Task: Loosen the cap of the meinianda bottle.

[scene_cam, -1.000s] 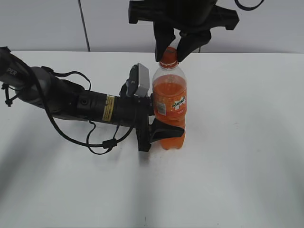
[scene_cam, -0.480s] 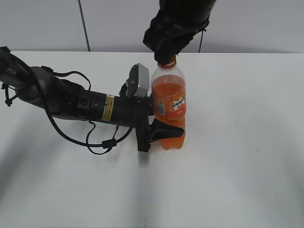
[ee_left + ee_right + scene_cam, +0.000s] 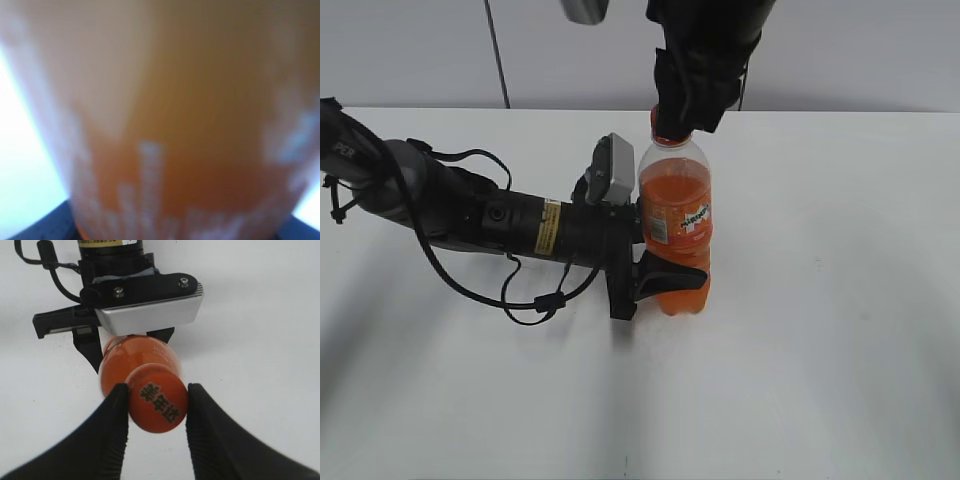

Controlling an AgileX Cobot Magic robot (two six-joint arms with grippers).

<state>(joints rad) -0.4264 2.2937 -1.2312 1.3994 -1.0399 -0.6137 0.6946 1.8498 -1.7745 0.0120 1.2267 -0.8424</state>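
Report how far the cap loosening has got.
Done: the left gripper clamps the meinianda bottle upright on the table. In hand: the right gripper has both fingers pressed on the sides of the cap. Left: the cap sits square on the neck, and no frame shows whether it has loosened.

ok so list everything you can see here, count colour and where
meinianda bottle: one, clear with orange liquid and orange label, upright mid-table
cap: one, orange with dark characters on top, on the bottle's neck
table: one, white, under everything
wall: pale grey panels, behind the table
left hand: one, black, lying sideways, clamped around the bottle's lower body
left wrist camera: one, silver-grey, beside the bottle's shoulder
right hand: one, black, above the bottle, fingers either side of the cap
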